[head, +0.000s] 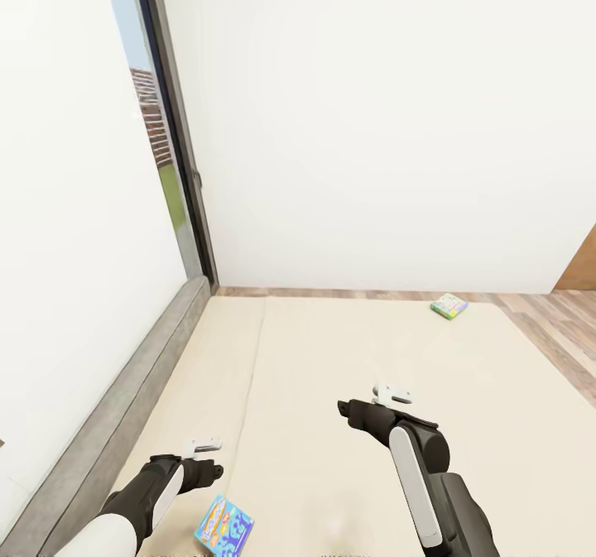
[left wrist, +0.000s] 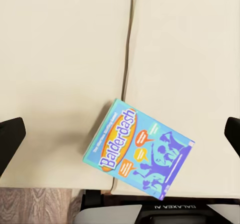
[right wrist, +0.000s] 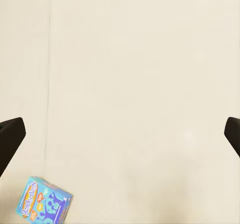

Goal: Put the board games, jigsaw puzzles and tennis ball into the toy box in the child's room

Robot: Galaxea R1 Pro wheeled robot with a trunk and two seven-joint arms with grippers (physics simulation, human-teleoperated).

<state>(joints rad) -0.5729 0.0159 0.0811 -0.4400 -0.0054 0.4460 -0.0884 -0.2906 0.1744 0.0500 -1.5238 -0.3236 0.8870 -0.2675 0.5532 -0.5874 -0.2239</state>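
Beige mattress of the bed (head: 348, 391) is the ref landmark. Blue-purple board game (head: 224, 526) lies flat at the near edge of the bed, just beside the left gripper (head: 204, 444). In the left wrist view the same box (left wrist: 138, 151) sits between the two dark fingertips (left wrist: 10, 139), cover up, straddling the mattress seam, skewed to the jaw line. Left jaws spread wide, nothing held. Looks staged for a top-down pick; prob needs wrist rotation to square up w/ the box edges first.

Green-edged board game (head: 449, 305) rests at the far corner of the bed, well apart from both arms. Needs a base move or a long reach.

Right gripper (head: 396, 393) hovers over mid-bed, jaws also wide apart, empty. Its wrist view catches plain mattress plus the blue box (right wrist: 45, 205) off to one side.

Surface: soft, flat, low friction risk minimal, but thin box on mattress = hard to get fingers under.

Room: grey headboard (head: 108, 424) along the bed's left side, white walls, tall window (head: 157, 127) past it, wood floor (head: 555, 325) beyond the far bed edge.
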